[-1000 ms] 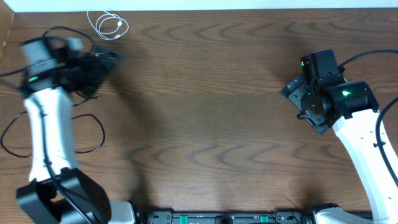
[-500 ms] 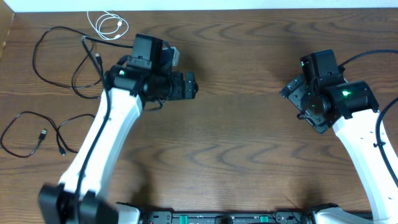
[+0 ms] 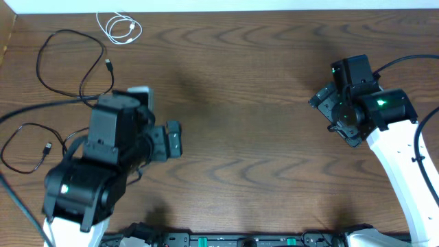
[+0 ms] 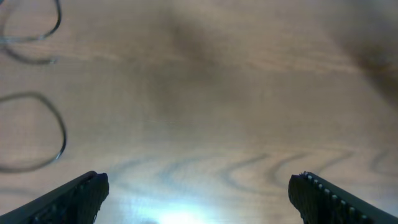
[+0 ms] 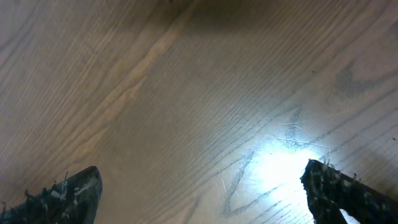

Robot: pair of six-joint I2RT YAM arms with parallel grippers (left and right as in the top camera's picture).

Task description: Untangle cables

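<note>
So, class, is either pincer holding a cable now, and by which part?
Nothing is held: the left pincer and the right pincer both stand open and empty.

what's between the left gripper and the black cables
Nothing visible does: no object lies on the table between the open left gripper and the upper black cable or lower black cable; its own arm hides part of the latter.

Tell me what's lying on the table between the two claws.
Nothing: between the left claw and right claw, the overhead view shows only bare wooden table.
</note>
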